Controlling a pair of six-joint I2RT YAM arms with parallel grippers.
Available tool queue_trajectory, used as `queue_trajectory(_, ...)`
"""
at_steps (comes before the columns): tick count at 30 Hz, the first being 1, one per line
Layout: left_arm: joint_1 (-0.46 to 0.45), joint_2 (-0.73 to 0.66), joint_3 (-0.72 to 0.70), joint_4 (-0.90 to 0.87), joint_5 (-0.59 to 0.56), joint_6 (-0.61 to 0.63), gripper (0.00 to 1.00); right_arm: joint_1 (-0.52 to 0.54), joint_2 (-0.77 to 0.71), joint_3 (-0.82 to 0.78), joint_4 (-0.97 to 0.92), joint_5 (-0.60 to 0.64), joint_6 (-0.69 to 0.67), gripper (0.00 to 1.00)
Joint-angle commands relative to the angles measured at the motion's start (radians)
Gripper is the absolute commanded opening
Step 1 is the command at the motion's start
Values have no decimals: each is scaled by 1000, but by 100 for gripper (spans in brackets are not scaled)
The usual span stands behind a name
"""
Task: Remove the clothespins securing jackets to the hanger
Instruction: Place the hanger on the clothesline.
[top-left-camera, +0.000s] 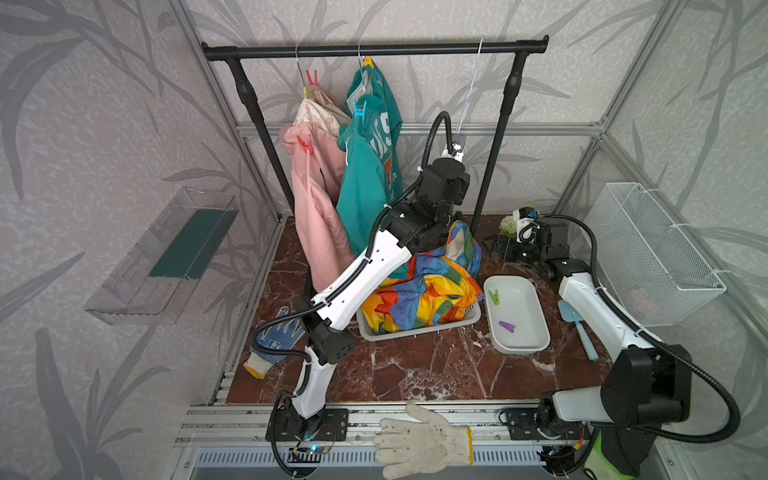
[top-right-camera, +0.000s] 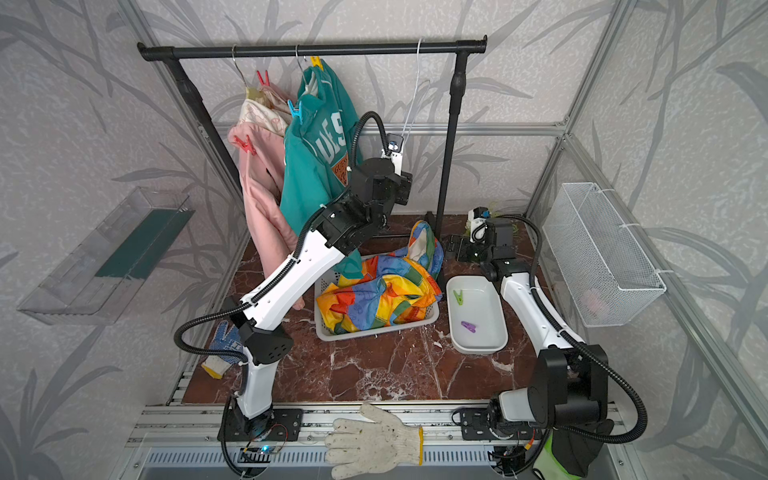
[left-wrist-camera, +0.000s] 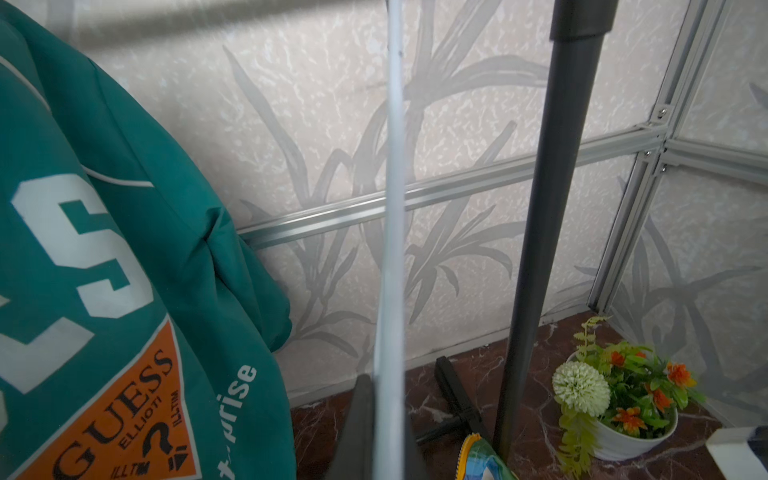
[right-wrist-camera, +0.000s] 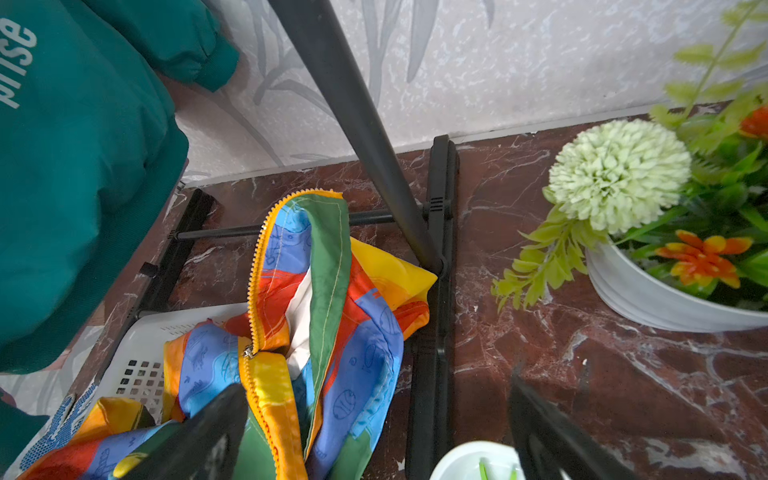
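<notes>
Front glove (top-left-camera: 424, 444): white knit, yellow cuff, lying on the front rail
Dotted glove (top-left-camera: 278, 332): blue-dotted, on the tabletop (top-left-camera: 415, 374) at its left edge
Pink jacket (top-left-camera: 320, 216): hangs from the black rail (top-left-camera: 415, 49); upper red clothespin (top-left-camera: 311, 78) at the hanger top, lower red clothespin (top-left-camera: 305, 145) on the shoulder
Teal jacket (top-left-camera: 365, 187): hangs just beside the pink one; yellow clothespin (top-left-camera: 368, 62) at the top, blue clothespin (top-left-camera: 359, 109) lower down
Writing: big white "S"; orange patch (left-wrist-camera: 124, 415) reads "GUESS" above a "?"; white "prise" near the hem
Rainbow jacket (top-left-camera: 424, 299): heaped in the white basket (top-left-camera: 415, 334)
Left jaws: together on the white hanger (left-wrist-camera: 388, 249), which hangs from the rail
Right jaws: wide apart, holding nothing, low over the tabletop between rainbow jacket and potted plant (right-wrist-camera: 619, 174)
White dish (top-left-camera: 523, 307): green clothespin (top-left-camera: 493, 296) and purple clothespin (top-left-camera: 507, 326) inside, apart
</notes>
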Motion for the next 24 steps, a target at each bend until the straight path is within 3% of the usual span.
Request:
queue_trajectory(1, -1, -10, 37, -97, 12, -54, 0, -13, 15, 14, 25, -31, 5, 97)
queue_trajectory(5, -4, -25, 35, -129, 45, -54, 1, -22, 35, 24, 39, -60, 20, 97)
queue_trajectory(9, -19, -65, -7, -108, 96, -31, 31, -24, 75, 35, 66, -93, 38, 98)
queue_trajectory(13, -50, -128, -80, -68, 112, 11, 52, -34, 116, 34, 133, -146, 77, 99)
queue_trajectory(17, -90, -264, -283, 59, 111, 50, 65, -37, 151, 33, 195, -180, 114, 100)
queue_trajectory(24, -107, -541, -734, 192, 213, -2, 70, -35, 271, 69, 252, -255, 152, 99)
